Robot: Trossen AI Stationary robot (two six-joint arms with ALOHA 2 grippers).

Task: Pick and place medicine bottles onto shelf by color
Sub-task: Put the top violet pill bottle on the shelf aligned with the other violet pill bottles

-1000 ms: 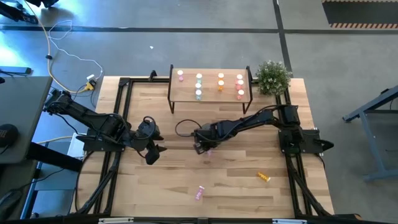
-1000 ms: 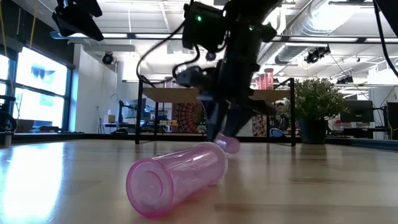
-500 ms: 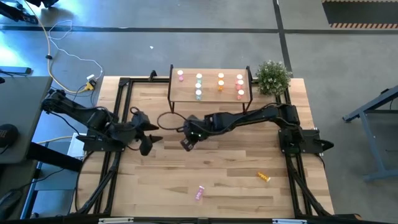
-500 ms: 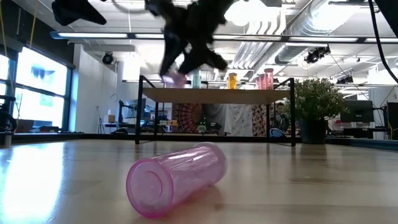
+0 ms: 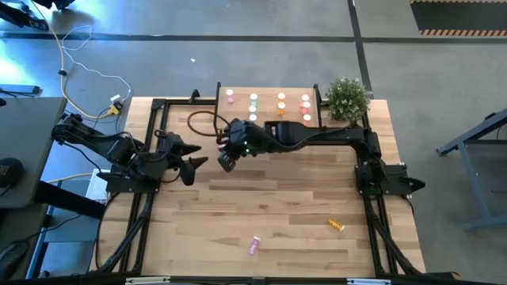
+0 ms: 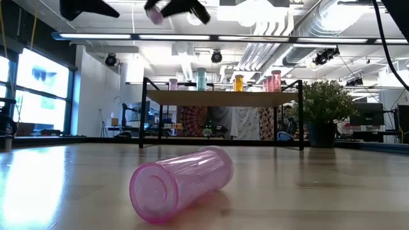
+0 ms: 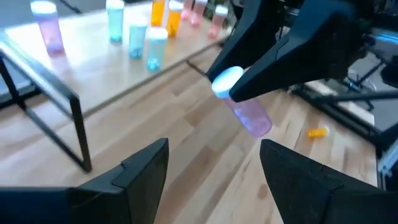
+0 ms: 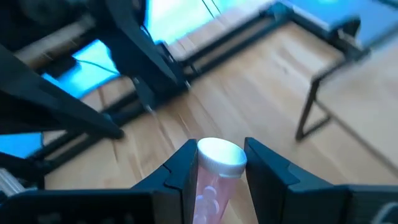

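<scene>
High view: my right gripper (image 5: 226, 161) clamps a pink bottle (image 7: 242, 107); shelf (image 5: 268, 119) lies right and far, pink row at its left end. Left gripper (image 5: 192, 164) open, nearby.

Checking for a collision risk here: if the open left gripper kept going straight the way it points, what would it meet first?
Likely the pink medicine bottle with a white cap, clamped in the right gripper, straight ahead of the left gripper. The light-wood shelf lies beyond it. Depth is uncertain.
</scene>
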